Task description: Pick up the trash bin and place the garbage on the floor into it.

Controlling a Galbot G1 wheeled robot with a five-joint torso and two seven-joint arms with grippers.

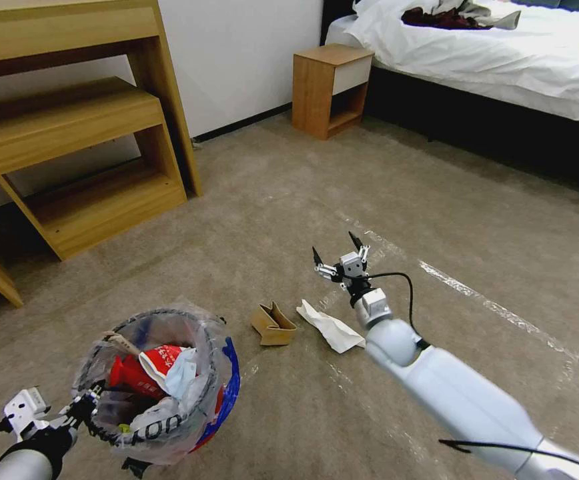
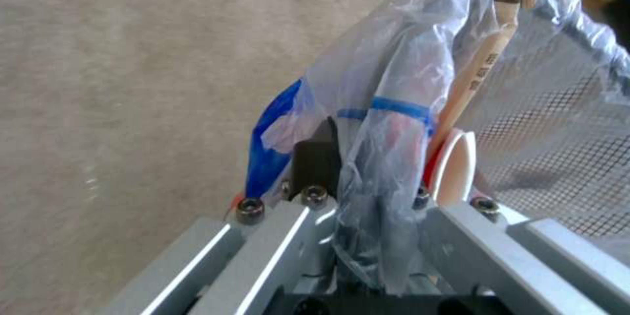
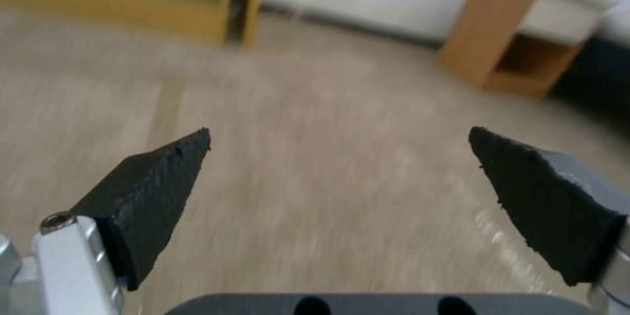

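Note:
The trash bin [image 1: 169, 400], a grey mesh basket with a black wire rim and a clear bag liner, hangs at lower left of the head view. My left gripper [image 1: 88, 407] is shut on its rim; the left wrist view shows the bag [image 2: 387, 123] pinched between the fingers. Inside lie red wrappers [image 1: 136, 373], pale-blue paper [image 1: 181, 373] and a wooden stick [image 2: 479, 78]. On the floor [image 1: 289, 200] lie a brown cardboard scrap [image 1: 273, 325] and crumpled white paper [image 1: 331, 327]. My right gripper [image 1: 336, 245] is open, held above the carpet just beyond the white paper.
A wooden desk with shelves [image 1: 69, 133] stands at the left against the wall. A wooden nightstand [image 1: 331, 90] and a bed [image 1: 503, 60] sit at the far right. Shiny tape lines [image 1: 476, 297] cross the carpet.

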